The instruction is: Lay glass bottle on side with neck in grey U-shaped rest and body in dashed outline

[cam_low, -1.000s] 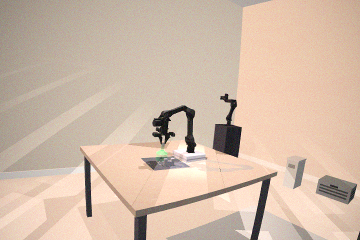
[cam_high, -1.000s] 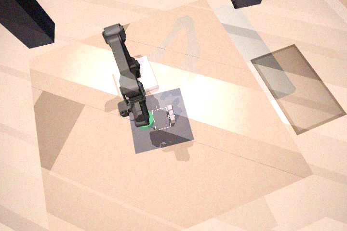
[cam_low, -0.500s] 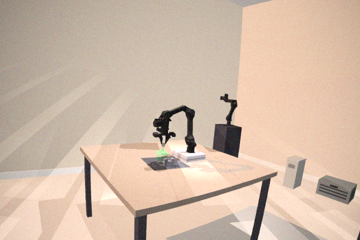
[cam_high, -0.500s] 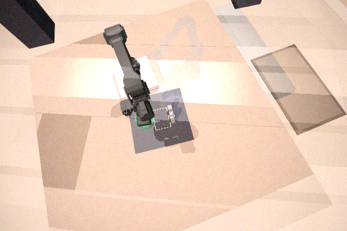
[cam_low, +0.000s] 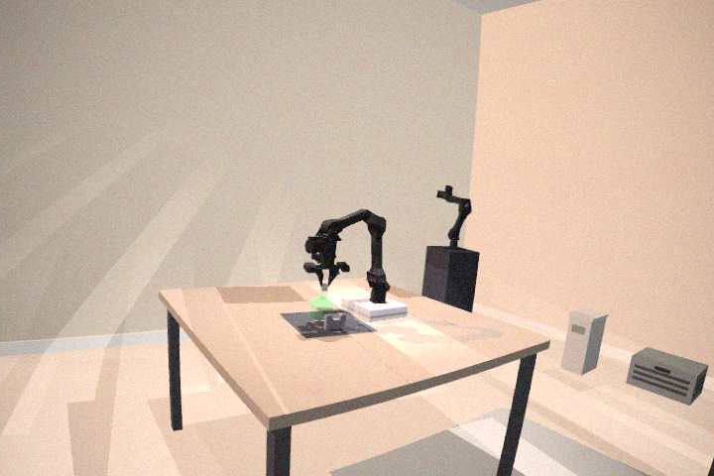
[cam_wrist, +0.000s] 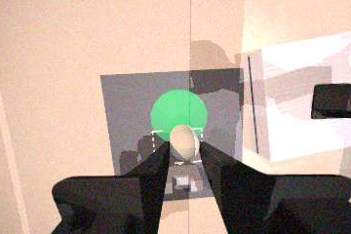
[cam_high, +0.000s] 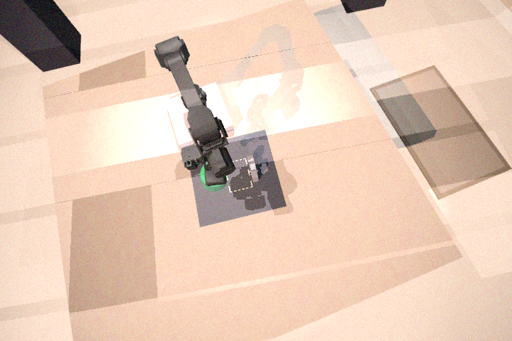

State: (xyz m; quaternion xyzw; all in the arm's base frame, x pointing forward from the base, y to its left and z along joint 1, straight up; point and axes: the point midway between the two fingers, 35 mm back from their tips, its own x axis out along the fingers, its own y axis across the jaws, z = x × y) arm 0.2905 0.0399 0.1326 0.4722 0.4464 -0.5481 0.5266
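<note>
"Arm first?"

"Yes. It bends down over the dark mat, to the side of the rest."

"And the hand?"

"It has the top of the bottle pinched tight. The hand is right over the green body."

"Is the bottle lying down?"

"No. It looks up on end, or close to it, neck up. I can't tell if its bottom touches the mat."

"Which way is the rest from it?"

"Across the dashed outline. The outline sits between the bottle and the rest."

"So which way should it tip?"

"Neck toward the rest, I think. Its long line must go from up and down to flat, pointing at the rest, with the fat part in the outline."

"And the small bit, the neck?"

"Last, it should sink softly into the rest. If it slips or bumps the rest, the glass could break. Let go only then."
</note>
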